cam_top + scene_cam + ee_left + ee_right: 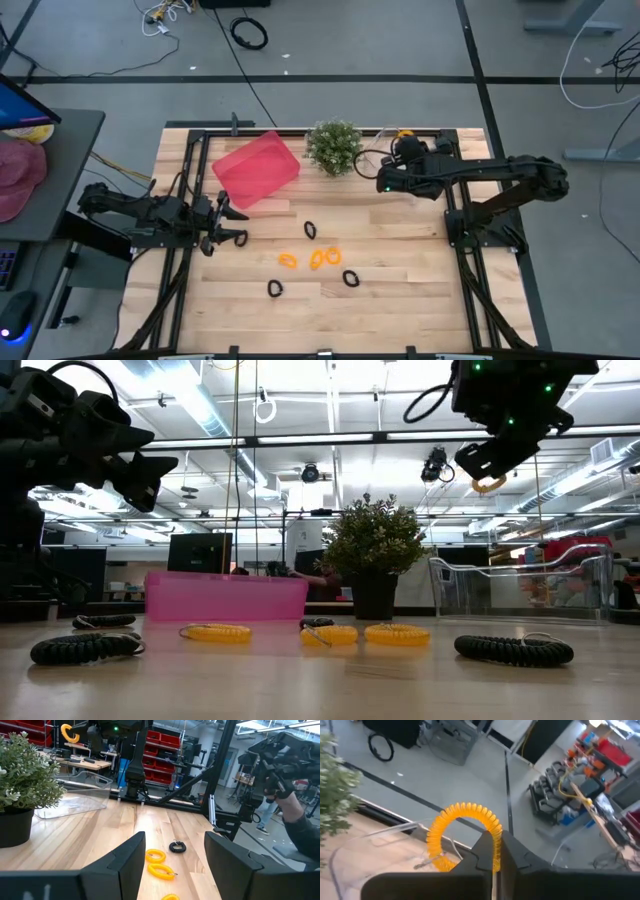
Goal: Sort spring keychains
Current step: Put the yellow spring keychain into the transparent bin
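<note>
These spring keychains look like nothing weight-wise: light plastic coils, springy and soft, so they'll squash and wobble rather than break. Best bet is to pinch across one side of the loop, which is what the right hand (492, 852) is doing: fingers closed tight on an orange keychain (465, 832), with the rest of the ring dangling free. It's up in the air near the back right of the tabletop (400, 300), over the clear bin (75, 795) just beside the potted plant (333, 147). I'd guess a dangling coil swings a bit, so a slow move helps.

Left on the wood, roughly in the middle: three orange ones (318, 258) clustered close together, with black ones scattered around them, one toward the back (311, 230), one at the front left (275, 289), and one at the front right (350, 279). They lie flat, so a hand has to come down around a strand without scraping the wood.

The left hand (232, 225) sits low at the left side with fingers partly open, holding nothing, just in front of the pink bin (256, 170).

Room-wise, the middle is pretty open. The tight spots are the bin walls, the plant between the bins, and the black frame rails (470, 290) along the tabletop's sides.
</note>
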Robot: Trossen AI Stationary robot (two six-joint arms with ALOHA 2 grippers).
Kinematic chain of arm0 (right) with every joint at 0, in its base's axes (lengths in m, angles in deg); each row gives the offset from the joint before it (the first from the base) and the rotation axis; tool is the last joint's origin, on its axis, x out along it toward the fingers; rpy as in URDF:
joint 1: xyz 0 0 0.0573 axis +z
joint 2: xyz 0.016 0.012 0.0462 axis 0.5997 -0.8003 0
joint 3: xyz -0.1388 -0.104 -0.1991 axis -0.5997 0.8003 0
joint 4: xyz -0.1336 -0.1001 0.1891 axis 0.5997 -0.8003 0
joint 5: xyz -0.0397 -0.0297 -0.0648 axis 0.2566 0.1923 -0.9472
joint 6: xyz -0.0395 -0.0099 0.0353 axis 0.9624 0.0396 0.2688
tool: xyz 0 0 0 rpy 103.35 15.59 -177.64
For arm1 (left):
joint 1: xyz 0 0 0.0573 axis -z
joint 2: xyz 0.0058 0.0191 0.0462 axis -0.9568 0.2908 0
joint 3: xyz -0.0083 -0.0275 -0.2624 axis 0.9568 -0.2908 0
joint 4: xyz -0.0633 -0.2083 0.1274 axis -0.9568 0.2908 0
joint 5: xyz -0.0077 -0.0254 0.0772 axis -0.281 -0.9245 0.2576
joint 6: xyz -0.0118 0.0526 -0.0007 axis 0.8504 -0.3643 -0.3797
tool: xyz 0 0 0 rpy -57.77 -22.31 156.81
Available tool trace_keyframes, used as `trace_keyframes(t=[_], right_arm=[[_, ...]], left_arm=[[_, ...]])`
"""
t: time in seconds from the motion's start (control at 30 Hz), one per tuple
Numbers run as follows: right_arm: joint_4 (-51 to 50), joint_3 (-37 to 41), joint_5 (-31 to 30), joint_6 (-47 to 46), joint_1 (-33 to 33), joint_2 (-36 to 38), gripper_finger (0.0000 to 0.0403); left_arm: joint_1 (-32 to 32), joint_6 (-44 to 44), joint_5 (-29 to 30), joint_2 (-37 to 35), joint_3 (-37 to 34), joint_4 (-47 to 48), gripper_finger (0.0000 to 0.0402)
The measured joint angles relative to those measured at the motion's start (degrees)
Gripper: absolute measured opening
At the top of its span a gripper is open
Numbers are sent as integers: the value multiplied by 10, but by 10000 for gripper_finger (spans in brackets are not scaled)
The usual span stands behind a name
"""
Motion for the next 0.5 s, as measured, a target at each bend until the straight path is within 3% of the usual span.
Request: trace_keyframes(t=[0.27,0.5], right_arm=[[-4,0,0,-1,-1,0,14],[-4,0,14,8,-1,0,54]], left_arm=[[0,0,0,0,0,0,209],[0,0,0,0,0,0,209]])
